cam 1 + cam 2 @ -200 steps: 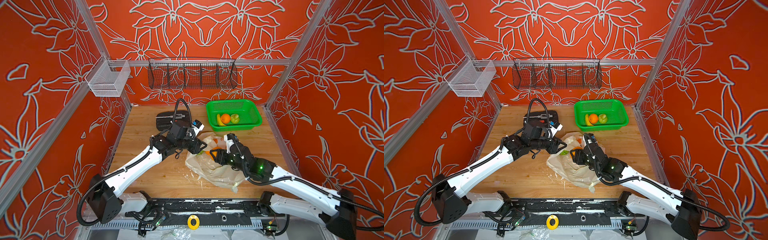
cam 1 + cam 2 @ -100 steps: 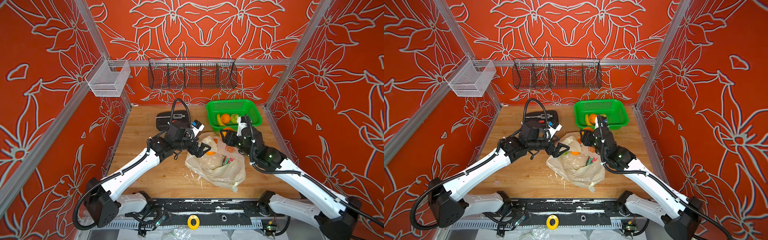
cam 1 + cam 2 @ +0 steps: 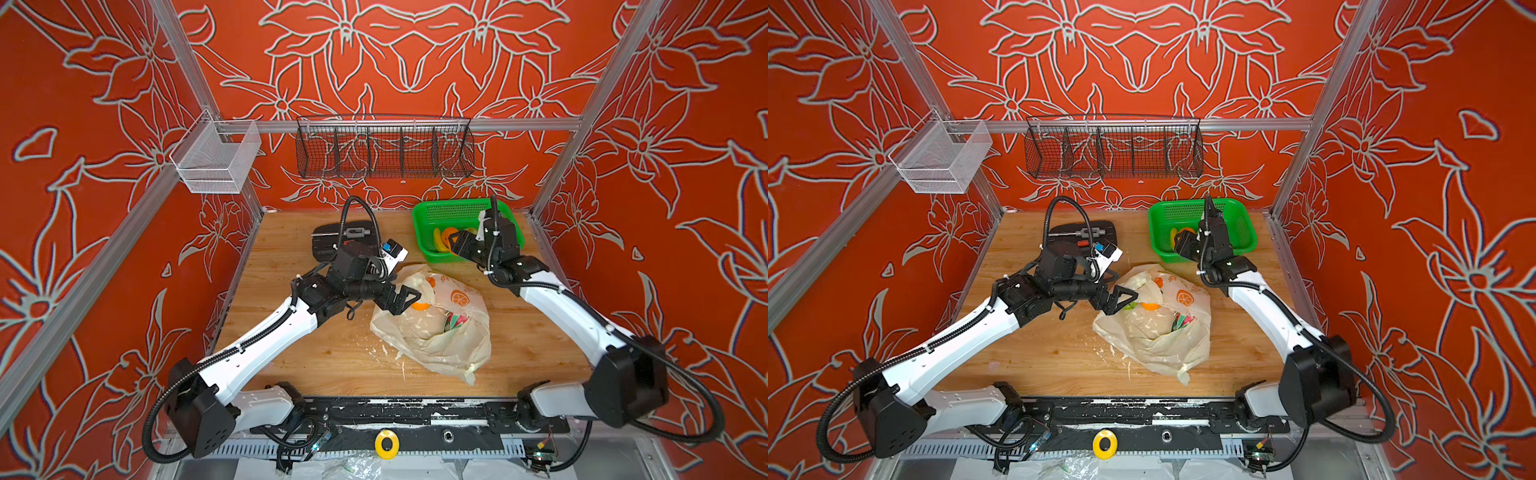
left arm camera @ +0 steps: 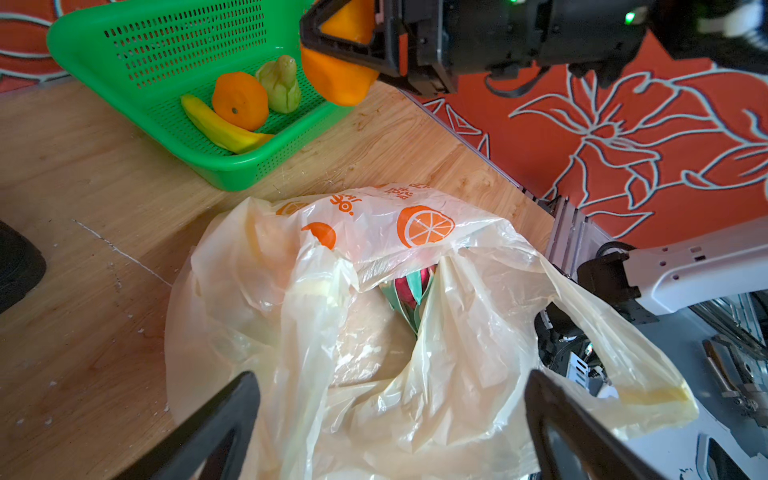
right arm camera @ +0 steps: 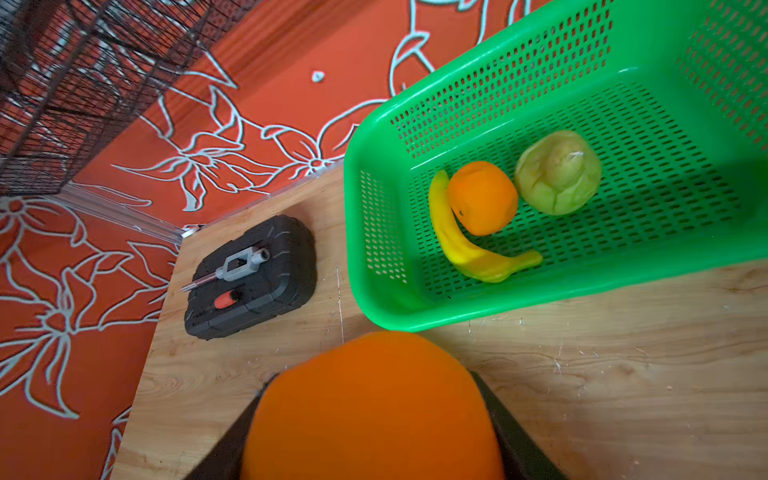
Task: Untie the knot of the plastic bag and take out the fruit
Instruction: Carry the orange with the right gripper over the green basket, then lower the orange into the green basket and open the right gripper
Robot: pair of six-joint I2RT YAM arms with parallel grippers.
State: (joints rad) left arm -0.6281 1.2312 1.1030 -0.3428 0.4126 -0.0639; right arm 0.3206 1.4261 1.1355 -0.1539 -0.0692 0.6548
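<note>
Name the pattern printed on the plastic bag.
Orange-slice pictures on the cream-white plastic bag, clearest in the left wrist view.

right gripper [image 5: 372, 386] has a big orange fruit [image 5: 374, 415] squeezed between its dark fingers [image 5: 505, 428], close up and blurry. at 1 o'clock from it the green basket [image 5: 374, 232] sits on the wooden table [image 5: 623, 374], holding a banana [image 5: 461, 245], a smaller orange [image 5: 482, 197] touching it, and a bumpy green fruit [image 5: 557, 172] at that orange's 2 o'clock. black case [image 5: 266, 299] at 10 o'clock, grey tool [image 5: 232, 266] on top
</note>
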